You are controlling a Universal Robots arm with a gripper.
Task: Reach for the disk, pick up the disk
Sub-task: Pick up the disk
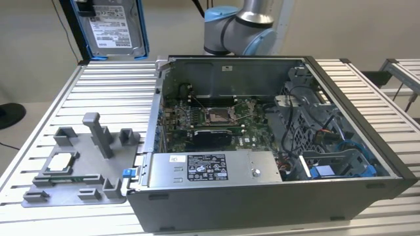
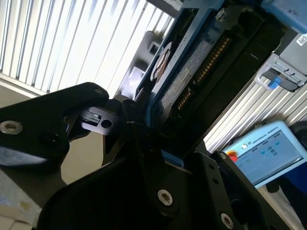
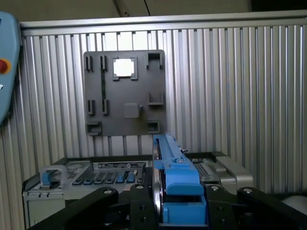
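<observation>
The disk (image 1: 113, 25), silver-grey with a white label and a blue frame, hangs upright in the air above the table's far corner, at the exterior view's upper left. In both wrist views it shows edge-on: its blue frame (image 3: 175, 184) sits between the black fingers, and its connector edge (image 2: 192, 79) faces the second wrist camera. My gripper (image 3: 178, 213) is shut on the disk, one finger (image 2: 103, 120) pressing against its side. The arm (image 1: 239, 24) stands behind the computer case.
An open computer case (image 1: 367, 147) lies on the slatted aluminium table (image 1: 98, 98), with a long grey box (image 1: 210, 169) at its front. A grey fixture plate (image 1: 78, 167) holding a white-topped chip (image 1: 60, 161) lies beside it. A teach pendant (image 2: 268, 148) shows below.
</observation>
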